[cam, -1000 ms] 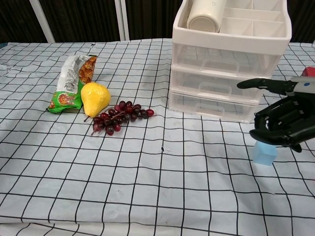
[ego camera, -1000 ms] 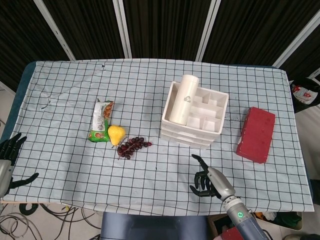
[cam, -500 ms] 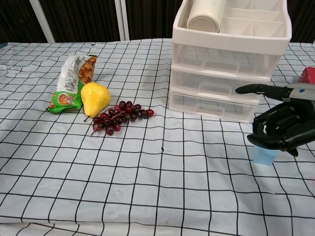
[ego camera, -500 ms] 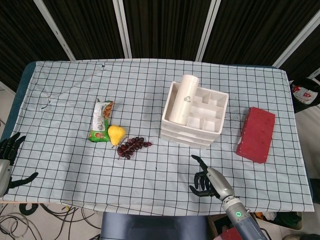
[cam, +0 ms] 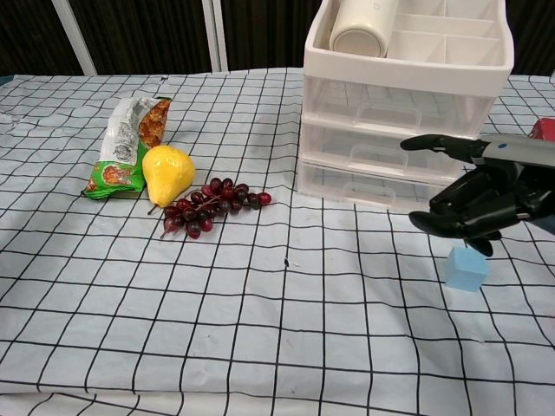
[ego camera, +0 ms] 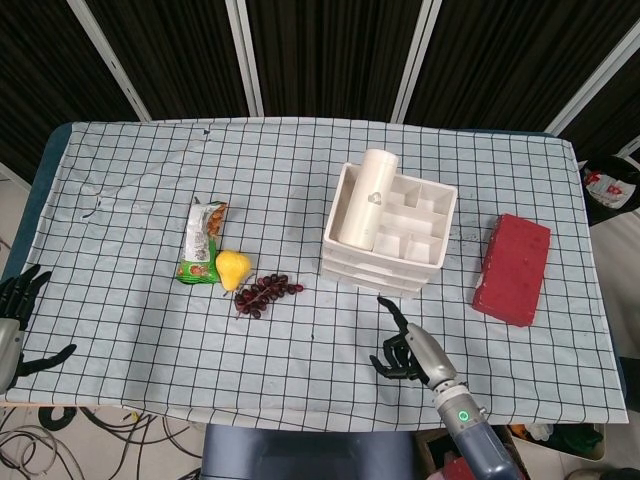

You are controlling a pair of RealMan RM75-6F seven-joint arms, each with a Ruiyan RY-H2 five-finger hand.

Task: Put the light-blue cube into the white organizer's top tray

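1. The right hand point(cam: 473, 204) hangs at the right of the chest view, fingers spread and holding nothing, just above the cube point(cam: 466, 268).
2. The cube sits on the checked cloth point(cam: 260, 329), lower right, in front of the organizer point(cam: 408, 74).
3. A white cylinder point(ego camera: 368, 198) lies in the organizer's top tray at frame centre in the head view.
4. The left hand point(ego camera: 15, 320) rests empty, fingers apart, at the lower-left edge.
5. A snack packet point(ego camera: 202, 241), pear point(ego camera: 233, 268) and grapes point(ego camera: 265, 292) cluster left of centre; a red brick point(ego camera: 512, 268) lies far right.
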